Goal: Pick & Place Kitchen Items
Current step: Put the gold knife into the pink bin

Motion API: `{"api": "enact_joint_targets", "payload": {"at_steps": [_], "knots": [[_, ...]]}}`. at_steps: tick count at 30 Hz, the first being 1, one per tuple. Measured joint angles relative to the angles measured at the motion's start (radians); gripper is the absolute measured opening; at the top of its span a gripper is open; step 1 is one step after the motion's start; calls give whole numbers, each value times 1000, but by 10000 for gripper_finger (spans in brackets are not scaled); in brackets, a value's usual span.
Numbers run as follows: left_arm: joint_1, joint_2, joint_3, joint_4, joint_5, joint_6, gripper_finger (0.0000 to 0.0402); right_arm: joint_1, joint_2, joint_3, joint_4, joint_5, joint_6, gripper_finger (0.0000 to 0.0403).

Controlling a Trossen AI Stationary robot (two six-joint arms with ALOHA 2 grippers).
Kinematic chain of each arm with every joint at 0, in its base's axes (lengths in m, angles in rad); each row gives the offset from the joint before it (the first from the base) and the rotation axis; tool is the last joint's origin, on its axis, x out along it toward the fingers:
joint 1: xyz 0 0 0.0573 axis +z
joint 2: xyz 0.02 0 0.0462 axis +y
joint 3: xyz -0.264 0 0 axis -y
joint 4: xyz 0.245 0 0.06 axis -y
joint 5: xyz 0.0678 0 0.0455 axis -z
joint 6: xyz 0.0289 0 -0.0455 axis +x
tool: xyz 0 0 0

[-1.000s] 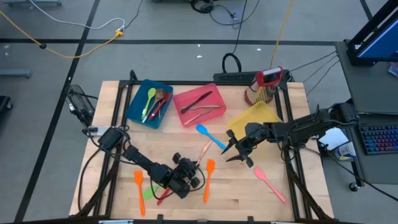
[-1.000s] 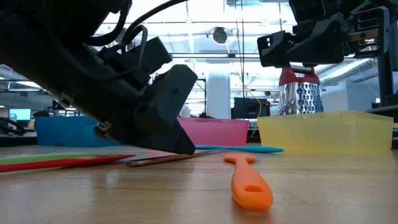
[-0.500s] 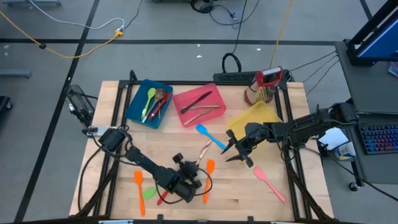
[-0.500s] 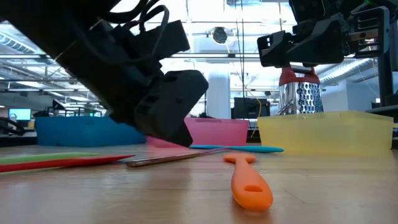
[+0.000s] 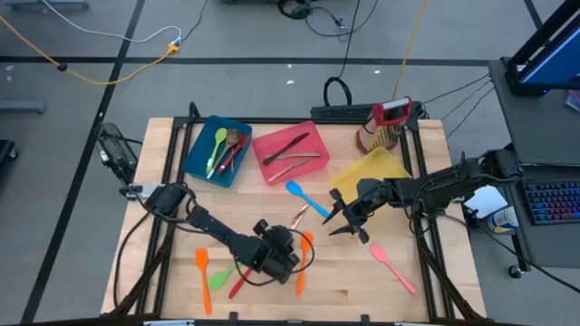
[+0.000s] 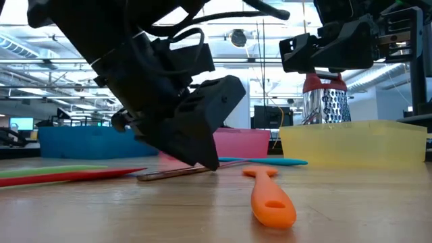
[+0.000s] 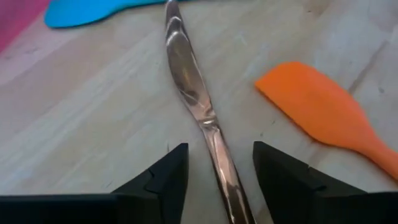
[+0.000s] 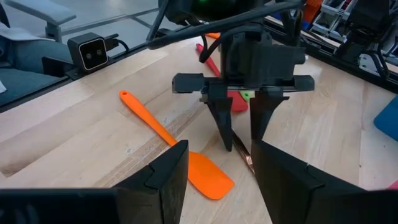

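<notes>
In the high view, the left gripper (image 5: 288, 256) is seen low and centre, over the lower end of a copper knife (image 5: 298, 220) whose long axis runs up and slightly right toward the blue spatula (image 5: 305, 198). An orange spatula (image 5: 304, 254) lies just right of it. The right gripper (image 5: 342, 220) waits right of centre, farther from the knife's handle, so the left arm is judged the nearer.

In the low view, the left gripper (image 6: 202, 145) is tilted down, its tips close to the knife (image 6: 189, 171) on the wood.

In the left wrist view, the two fingers (image 7: 163, 180) are spread apart and empty, with the knife handle (image 7: 205, 121) running between them, lengthwise away from the camera.

In the right wrist view, the right gripper's own fingers (image 8: 169, 171) are parted, nothing between them; the left gripper (image 8: 241, 138) is seen straddling the knife.
</notes>
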Motion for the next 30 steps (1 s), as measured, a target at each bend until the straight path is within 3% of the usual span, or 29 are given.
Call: {"api": "enact_joint_targets", "payload": {"at_steps": [5, 16, 25, 30], "knots": [[-16, 12, -51, 23, -26, -97, 182, 0, 0, 0, -1, 0, 0, 169], [-93, 168, -84, 167, -290, -230, 118, 0, 0, 0, 0, -1, 0, 169], [-83, 168, -85, 175, -290, -246, 104, 0, 0, 0, 1, -1, 0, 169], [-76, 161, -86, 193, -276, -213, 56, 0, 0, 0, 1, -1, 0, 169]]}}
